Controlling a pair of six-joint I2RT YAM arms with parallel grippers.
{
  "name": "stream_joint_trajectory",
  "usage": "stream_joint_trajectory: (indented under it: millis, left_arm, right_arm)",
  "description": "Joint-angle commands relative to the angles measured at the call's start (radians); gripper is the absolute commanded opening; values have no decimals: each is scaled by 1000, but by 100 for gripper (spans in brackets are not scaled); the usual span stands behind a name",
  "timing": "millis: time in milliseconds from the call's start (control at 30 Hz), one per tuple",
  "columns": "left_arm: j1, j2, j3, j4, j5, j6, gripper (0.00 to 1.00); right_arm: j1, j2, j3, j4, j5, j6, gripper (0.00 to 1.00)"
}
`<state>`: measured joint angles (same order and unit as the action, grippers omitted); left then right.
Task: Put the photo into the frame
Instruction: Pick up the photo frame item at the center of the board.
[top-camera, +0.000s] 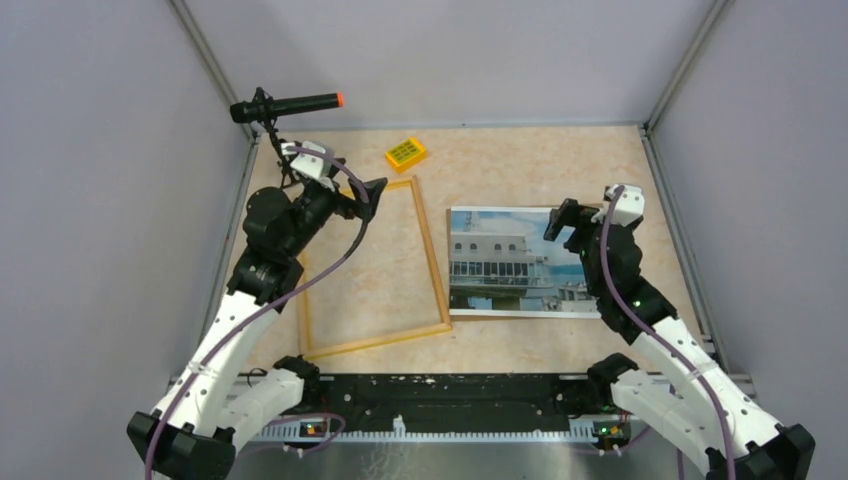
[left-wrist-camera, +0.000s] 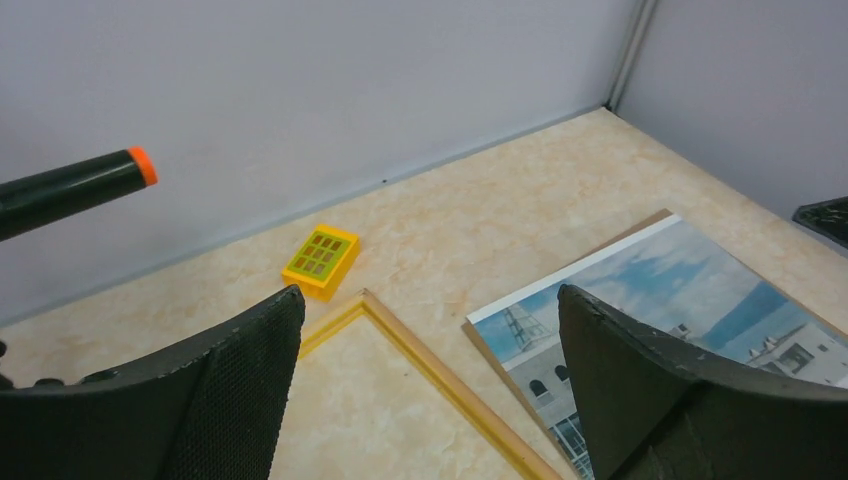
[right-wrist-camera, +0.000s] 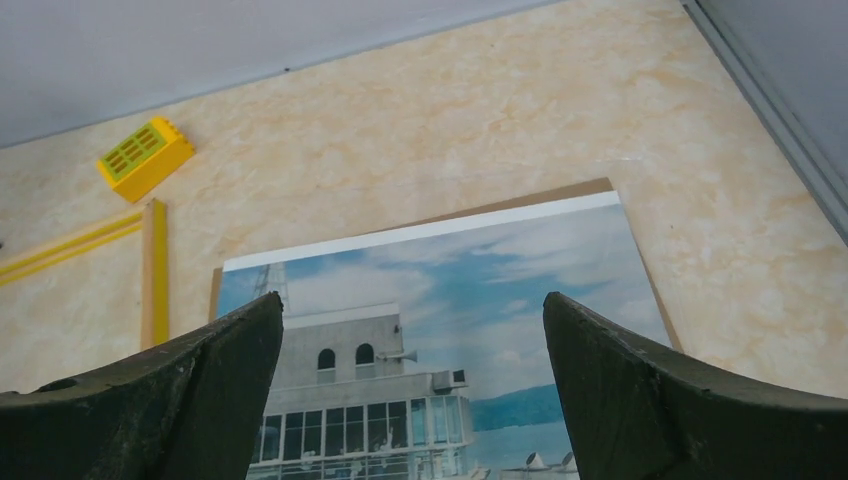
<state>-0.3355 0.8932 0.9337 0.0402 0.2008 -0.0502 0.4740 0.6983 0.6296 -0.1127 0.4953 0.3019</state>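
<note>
Beige marbled tabletop (top-camera: 520, 160) with photo (top-camera: 510, 265) beside frame (top-camera: 431, 255); left tool (left-wrist-camera: 430, 305) and right tool (right-wrist-camera: 412, 303) both wide apart.

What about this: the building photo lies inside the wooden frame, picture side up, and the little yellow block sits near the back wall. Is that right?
Not quite. The photo does lie picture side up, but it is beside the frame, to its right, not inside it. The top view shows this. The yellow block is where you said.
</note>
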Motion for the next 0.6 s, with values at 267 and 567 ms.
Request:
stream_joint_trajectory:
  millis: [267,567]
  left_arm:
    - [-51,107,90,-28,54,-26,99]
    - [-105,233,166,-132,70,-26,99]
  right_arm:
    - [5,115,-28,-1,10,-30,99]
    - [-66,277,-5,-13,-155,24,99]
